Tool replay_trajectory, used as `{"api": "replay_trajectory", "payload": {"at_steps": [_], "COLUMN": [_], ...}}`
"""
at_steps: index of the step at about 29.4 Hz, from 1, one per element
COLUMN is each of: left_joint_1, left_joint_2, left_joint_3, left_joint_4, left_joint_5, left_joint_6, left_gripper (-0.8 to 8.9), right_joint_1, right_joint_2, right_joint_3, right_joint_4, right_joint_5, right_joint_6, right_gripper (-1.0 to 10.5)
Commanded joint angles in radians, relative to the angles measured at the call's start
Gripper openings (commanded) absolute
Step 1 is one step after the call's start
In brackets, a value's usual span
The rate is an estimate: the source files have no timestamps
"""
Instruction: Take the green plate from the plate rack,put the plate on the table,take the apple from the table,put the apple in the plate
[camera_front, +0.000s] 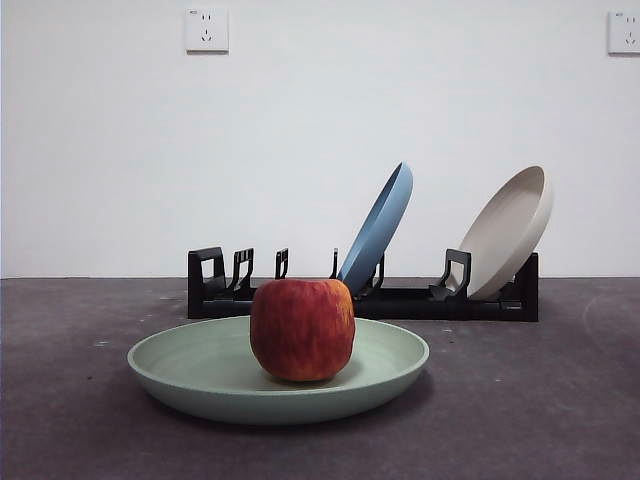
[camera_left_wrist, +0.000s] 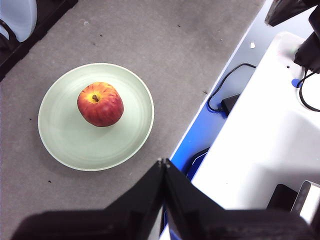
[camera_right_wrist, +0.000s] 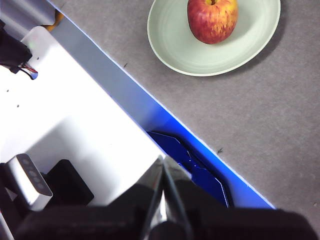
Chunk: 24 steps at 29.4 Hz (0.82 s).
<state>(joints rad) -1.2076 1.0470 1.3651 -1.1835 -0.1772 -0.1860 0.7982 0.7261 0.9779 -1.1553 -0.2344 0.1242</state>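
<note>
1. The apple (camera_front: 302, 329) sits upright in the green plate (camera_front: 190, 362), a little off the plate's centre; in the left wrist view its stem dimple faces up.
2. The green plate lies flat on the bench (camera_front: 540, 400), in front of the plate rack (camera_front: 400, 300) and apart from it, toward the near edge of the bench.
3. The plate rack runs parallel to the far edge of the bench. Two plates lean in its slots: a blue plate (camera_front: 380, 228) near the middle and a beige plate (camera_front: 510, 232) at the right-hand end in the front view. The slots at the other end stand bare.
4. The left hand (camera_left_wrist: 163, 162) hovers over the near edge of the bench, well apart from the plate and the apple, with its two black jaws pressed together and nothing between them.
5. The right hand (camera_right_wrist: 163, 160) also hangs just off the near edge of the bench, over a white platform (camera_right_wrist: 75, 120) beside it, jaws together and holding nothing.
6. Neither hand shows in the front view.
7. Two wall sockets (camera_front: 206, 30) sit high on the white wall behind the bench.
</note>
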Motion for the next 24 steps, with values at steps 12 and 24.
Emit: {"api": "replay_trajectory", "payload": {"at_steps": [12,24], "left_joint_1": [0.144,0.815], "left_joint_2": [-0.068,-0.361], "left_joint_3": [-0.003,-0.258], "left_joint_4": [0.288,0.850], "left_joint_5": [-0.153,0.209], "left_joint_6": [0.205,0.269], "left_gripper": [-0.04,-0.04], "right_joint_1": [0.002,0.002], "right_joint_2": [-0.001,-0.001], "right_joint_3": [-0.006,-0.006], "right_joint_4": [0.005,0.005], "right_joint_5": [0.001,0.001], "right_joint_6": [0.010,0.010], "right_gripper": [0.0,0.0]}}
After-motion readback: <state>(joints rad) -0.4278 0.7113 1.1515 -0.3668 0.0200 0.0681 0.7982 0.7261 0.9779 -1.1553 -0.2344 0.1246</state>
